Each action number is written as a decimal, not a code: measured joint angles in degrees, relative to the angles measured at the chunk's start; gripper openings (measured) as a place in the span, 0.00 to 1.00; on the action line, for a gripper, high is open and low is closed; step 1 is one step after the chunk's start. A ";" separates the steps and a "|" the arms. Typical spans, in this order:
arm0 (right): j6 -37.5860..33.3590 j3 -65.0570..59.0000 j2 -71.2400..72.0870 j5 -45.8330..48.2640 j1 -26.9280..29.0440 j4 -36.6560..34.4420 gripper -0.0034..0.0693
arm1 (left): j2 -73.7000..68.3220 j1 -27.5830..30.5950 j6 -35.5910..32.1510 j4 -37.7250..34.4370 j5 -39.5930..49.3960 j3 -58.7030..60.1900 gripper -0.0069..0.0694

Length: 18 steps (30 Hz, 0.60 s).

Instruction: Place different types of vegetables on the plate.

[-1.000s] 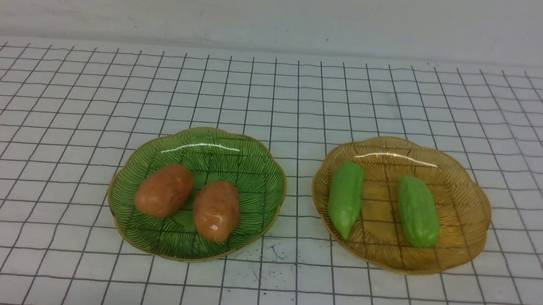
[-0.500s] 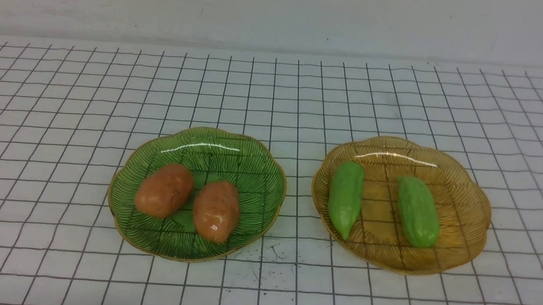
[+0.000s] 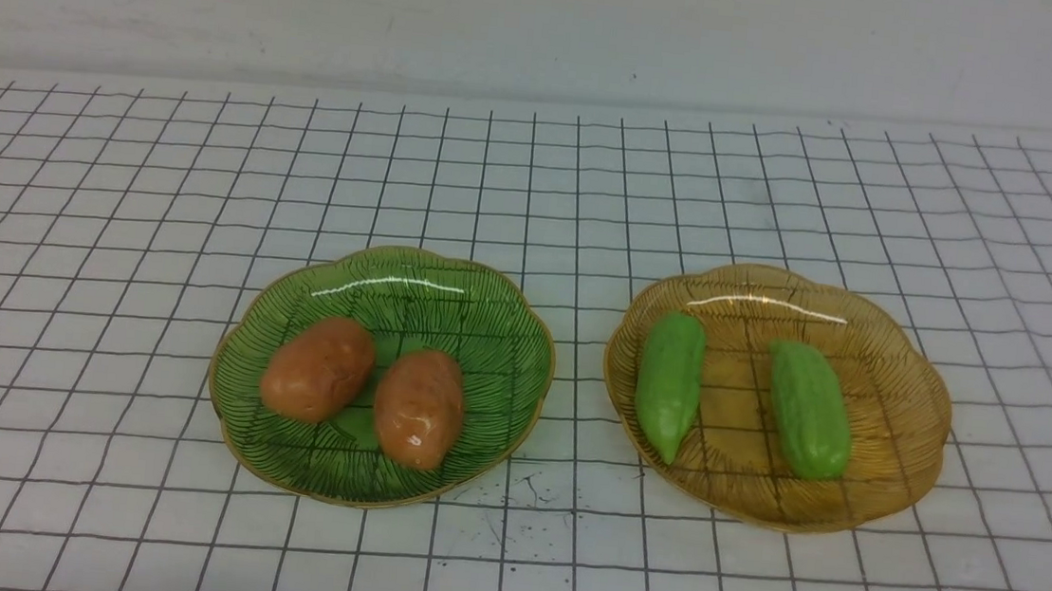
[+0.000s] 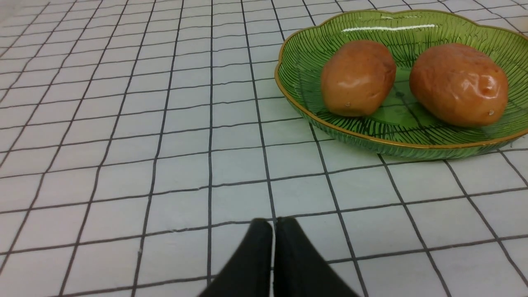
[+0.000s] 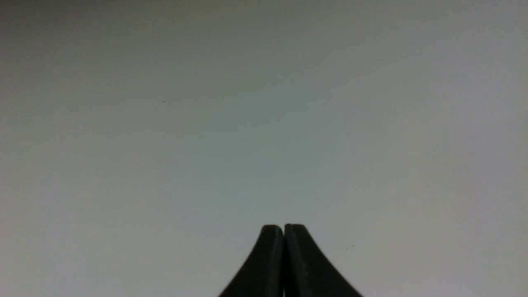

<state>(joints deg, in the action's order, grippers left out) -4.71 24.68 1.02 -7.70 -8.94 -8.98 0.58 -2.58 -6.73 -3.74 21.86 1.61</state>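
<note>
Two orange-brown potatoes (image 3: pixel 319 369) (image 3: pixel 419 407) lie side by side on a green leaf-patterned plate (image 3: pixel 477 306) left of centre. Two light-green cucumber-like vegetables (image 3: pixel 670 382) (image 3: pixel 809 409) lie on an amber plate (image 3: pixel 898 395) to the right. Neither arm shows in the front view. In the left wrist view my left gripper (image 4: pixel 273 222) is shut and empty, low over the grid mat, some way short of the green plate (image 4: pixel 297 66) and its potatoes (image 4: pixel 358 77) (image 4: pixel 458 84). My right gripper (image 5: pixel 284 227) is shut and empty, facing a blank grey surface.
A white mat with a black grid (image 3: pixel 535 192) covers the table. A pale wall (image 3: pixel 550 21) rises behind its far edge. Small dark specks (image 3: pixel 518 500) mark the mat between the plates near the front.
A dark bit at the bottom left corner of the front view one second ago is gone from that view now. The plates and vegetables have not moved.
</note>
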 joint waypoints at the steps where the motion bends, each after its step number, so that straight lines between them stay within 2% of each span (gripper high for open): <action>1: 0.00 0.00 0.00 0.21 0.00 0.00 0.03 | 0.00 0.00 0.00 0.00 0.00 0.00 0.08; 3: -0.37 0.00 0.00 1.38 0.00 0.11 0.03 | 0.00 0.00 0.00 0.00 0.00 0.00 0.08; 9: -3.82 -2.16 0.00 14.02 3.55 3.80 0.03 | 0.00 0.00 0.00 0.00 0.00 0.00 0.08; 11: -5.28 -7.54 0.00 22.51 5.99 7.11 0.03 | 0.00 0.00 0.00 0.00 0.00 0.00 0.08; 18: -5.07 -24.99 -0.10 29.96 8.02 8.67 0.03 | 0.00 0.00 0.00 0.00 0.00 0.00 0.08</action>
<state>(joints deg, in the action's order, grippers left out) -9.77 -0.31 0.92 22.25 -0.91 -0.31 0.58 -2.58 -6.73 -3.74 21.86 1.61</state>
